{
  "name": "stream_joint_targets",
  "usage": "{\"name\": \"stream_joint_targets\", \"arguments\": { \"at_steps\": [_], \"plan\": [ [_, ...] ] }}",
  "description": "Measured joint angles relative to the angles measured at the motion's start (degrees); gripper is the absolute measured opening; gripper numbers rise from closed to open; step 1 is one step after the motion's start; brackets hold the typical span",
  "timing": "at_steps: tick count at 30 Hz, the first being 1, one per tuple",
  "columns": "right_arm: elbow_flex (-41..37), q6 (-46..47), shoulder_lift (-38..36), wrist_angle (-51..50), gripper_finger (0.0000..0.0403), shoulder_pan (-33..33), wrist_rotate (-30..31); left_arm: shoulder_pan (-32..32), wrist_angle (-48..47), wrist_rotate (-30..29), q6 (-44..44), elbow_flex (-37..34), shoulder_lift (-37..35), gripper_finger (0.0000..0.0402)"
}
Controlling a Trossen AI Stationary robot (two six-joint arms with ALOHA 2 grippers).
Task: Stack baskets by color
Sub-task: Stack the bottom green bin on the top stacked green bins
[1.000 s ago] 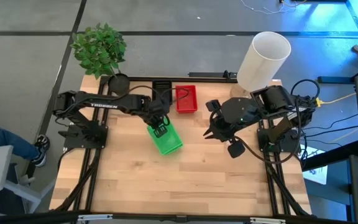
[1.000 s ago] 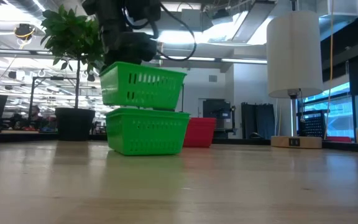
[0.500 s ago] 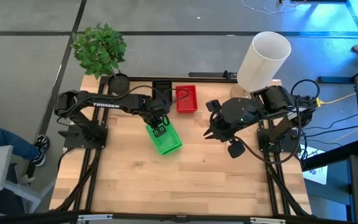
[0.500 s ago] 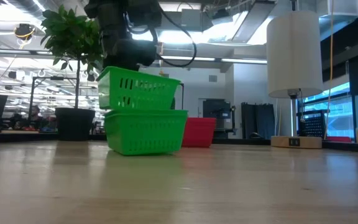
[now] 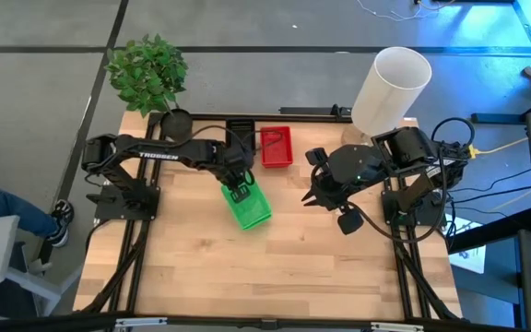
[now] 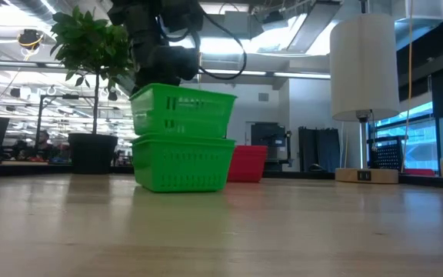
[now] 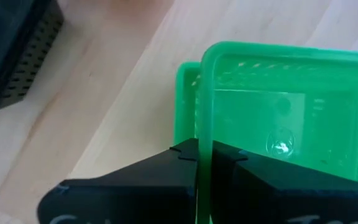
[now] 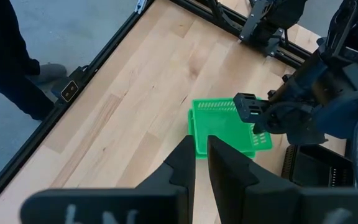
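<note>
My left gripper is shut on a green basket directly over a second green basket, which stands on the table at mid-left. The upper basket's bottom meets the lower one's rim; it tilts slightly and sits a little askew. A red basket and a black basket stand at the far edge. My right gripper hangs high over the table's right half, its fingers a narrow slit apart with nothing between them. My left gripper pinches one short end wall of the upper green basket at its rim, one finger inside the basket and one outside. The fingers slant down from the table's left and far side. The basket sits almost level on the lower basket's rim.
A potted plant stands at the far left corner and a tall white lampshade at the far right. A seated person's leg shows beside the table's left side. Bare wood lies along the near half.
The held green basket has sunk a little and come closer to level. A second ago it hung tilted with a gap above the lower basket; now its bottom meets that basket's rim and stands more squarely over it. My left gripper stays shut on it.
</note>
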Motion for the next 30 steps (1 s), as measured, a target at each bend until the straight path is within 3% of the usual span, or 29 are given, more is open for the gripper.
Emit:
{"name": "stream_joint_targets", "arguments": {
  "at_steps": [19,30],
  "plan": [
    [0.0,0.16,0.0,0.02,0.0044,0.0,-0.06,-0.11,0.06,0.03,-0.15,0.0,0.14,0.0005],
    [0.0,2.79,0.02,0.01,0.0044,0.0,-0.09,0.74,0.06,0.22,-1.54,0.0,0.14,0.0078]
  ]
}}
